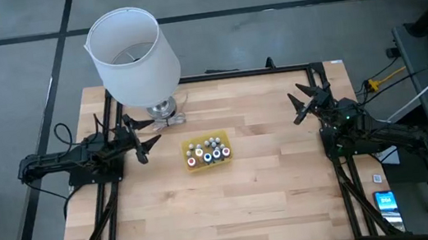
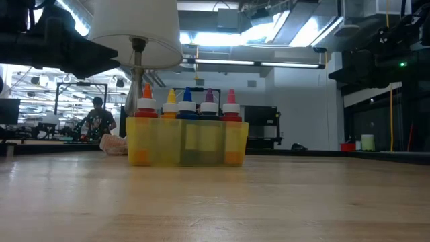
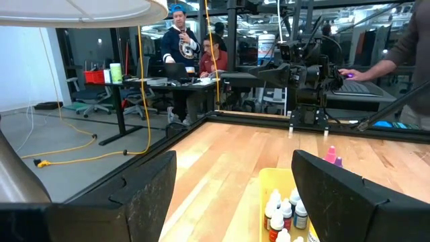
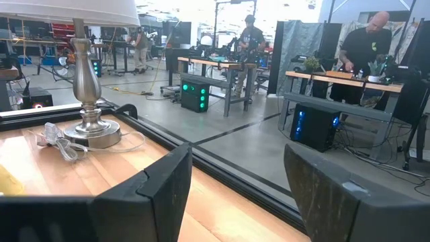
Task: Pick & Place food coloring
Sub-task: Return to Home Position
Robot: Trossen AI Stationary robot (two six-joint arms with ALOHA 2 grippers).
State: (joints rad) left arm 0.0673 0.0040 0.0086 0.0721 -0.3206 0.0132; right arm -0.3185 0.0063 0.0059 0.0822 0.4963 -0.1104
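Inside the yellow tray (image 2: 156, 144), food coloring (image 2: 187, 105) stands upright.

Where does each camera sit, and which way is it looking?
High view: overhead, looking straight down on the table; both arms, left gripper and right gripper open.
Low view: tabletop height, facing the yellow bin of food coloring; left gripper plainly visible.
Left wrist view: on the left arm, looking over the bin; own fingers show.
Right wrist view: on the right arm, facing the lamp; own fingers show.
High and low share bin and lamp.
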